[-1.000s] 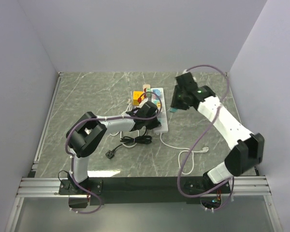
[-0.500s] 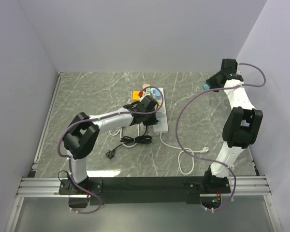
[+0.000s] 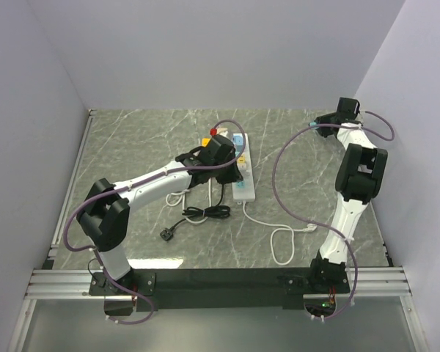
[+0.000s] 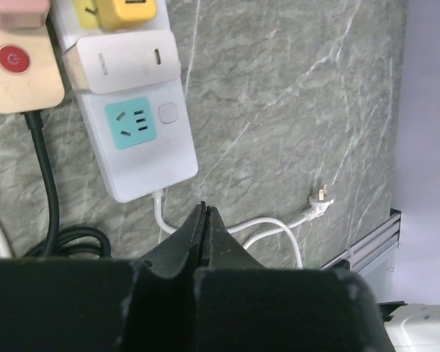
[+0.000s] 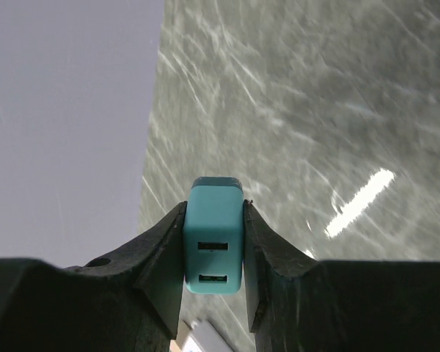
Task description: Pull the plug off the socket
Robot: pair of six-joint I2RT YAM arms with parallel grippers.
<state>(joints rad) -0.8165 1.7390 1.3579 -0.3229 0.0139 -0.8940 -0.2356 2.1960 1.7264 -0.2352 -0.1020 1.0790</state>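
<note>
Plug (image 5: pixel 213 242), a teal block with two USB slots, is pinched between the fingers of the right claw (image 5: pixel 213 211), clear of the table (image 5: pixel 293 110). In the top view the right claw (image 3: pixel 320 126) is in the upper right of the frame, close to the right wall (image 3: pixel 411 110) and the table's far edge. It is well apart from the white socket strip (image 3: pixel 243 180) at the centre. Only a speck of teal shows there, and the jaws cannot be read from that view. Open marble lies between the strip and the right claw, and across the left part of the frame. The left arm (image 3: pixel 161 180) reaches diagonally to the strip and covers part of its left edge near the middle.

The left wrist view shows what the top view hides. A teal socket face (image 4: pixel 130 122) with its holes showing sits near the strip's lower end, and a white adapter (image 4: pixel 125 62) is plugged in just above it. A yellow block (image 4: pixel 125 9) is cut off by the top edge. A beige unit with a red button (image 4: pixel 13 60) sits at the upper left, and a black cable (image 4: pixel 45 176) runs down from it. The left claw (image 4: pixel 205 216) is pressed together with nothing between its tips, over bare table just below the strip's end. A white cable (image 4: pixel 271 224) ends in a pronged connector (image 4: pixel 321 196) toward the right. A metal rail (image 4: pixel 367 246) marks the table's edge at the lower right.

The right wrist view is blurred across the marble, and wall fills its upper left.
</note>
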